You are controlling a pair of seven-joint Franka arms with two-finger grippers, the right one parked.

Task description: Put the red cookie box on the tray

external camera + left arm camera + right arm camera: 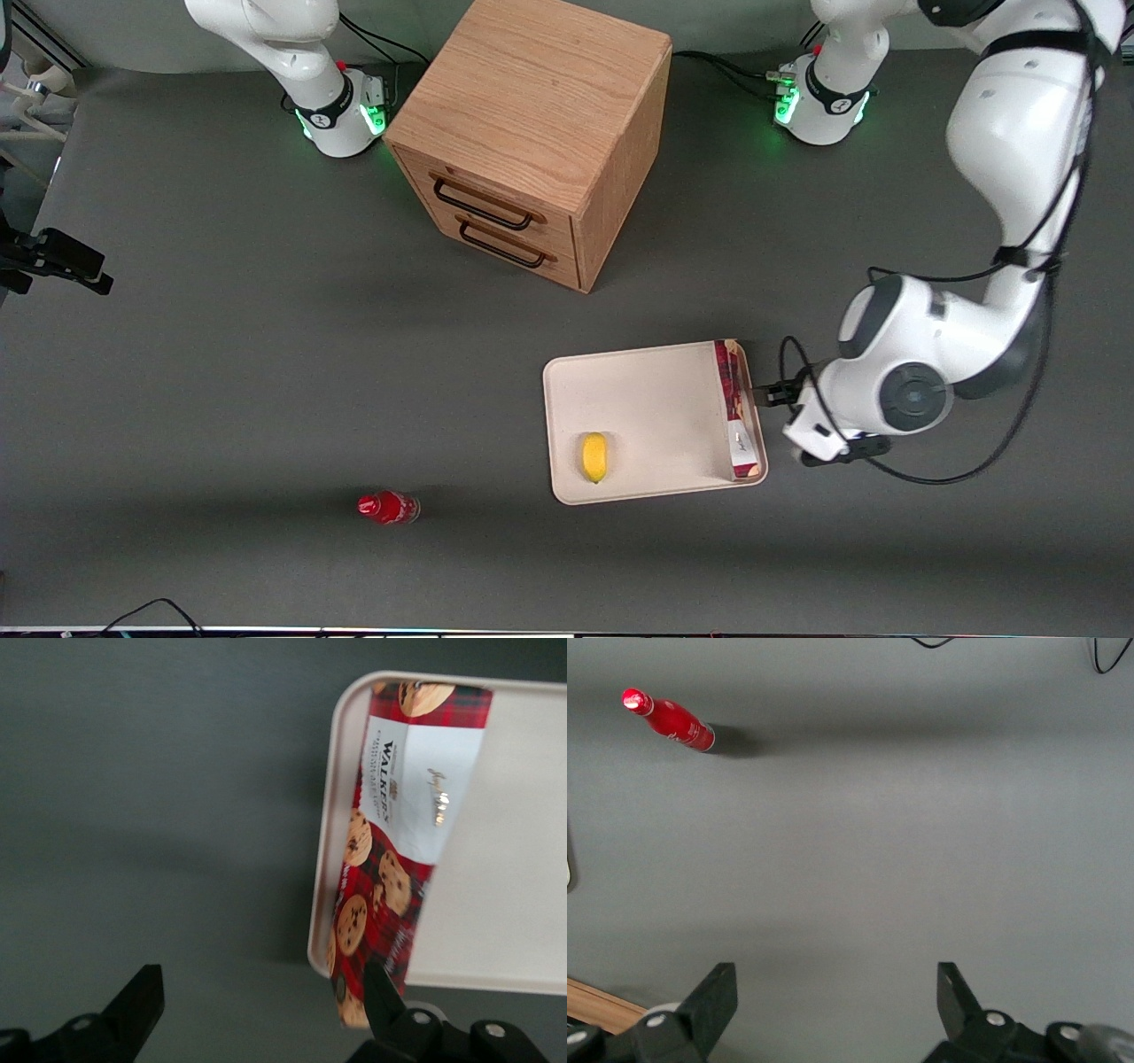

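The red cookie box (733,409) rests on the beige tray (647,408), along the tray's rim at the working arm's end. In the left wrist view the box (390,850) shows its tartan and cookie print with a white label, leaning against the tray's rim (321,904). My left gripper (767,392) is just outside that rim, beside the box, low over the table. It is open and holds nothing (261,979). One fingertip (379,990) shows in front of the box's near end; the table shows between the jaws.
A yellow lemon (594,456) lies on the tray nearer the front camera. A small red bottle (388,508) lies on the table toward the parked arm's end. A wooden drawer cabinet (532,133) stands farther from the camera.
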